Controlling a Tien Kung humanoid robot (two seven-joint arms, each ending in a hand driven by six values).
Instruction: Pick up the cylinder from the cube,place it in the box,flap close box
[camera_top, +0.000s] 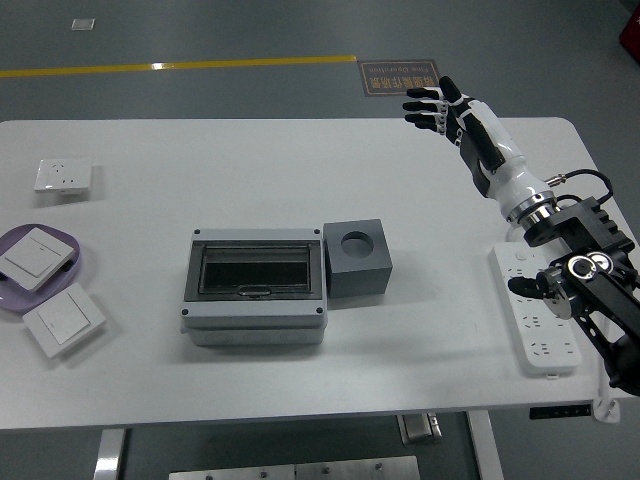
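Note:
A dark grey cube (357, 257) stands mid-table; the round hole in its top looks empty. Touching its left side is a grey box (256, 285) whose clear flap lies flat over the opening. No cylinder shows anywhere. My right hand (432, 103) is raised over the table's far right edge, well away from the cube, with its fingers spread and nothing held. The left arm is out of view.
A white power strip (535, 310) lies under my right forearm near the right edge. At the left are a purple tray (72, 262) holding a white switch, a loose switch plate (63, 319) and a white socket (62, 176).

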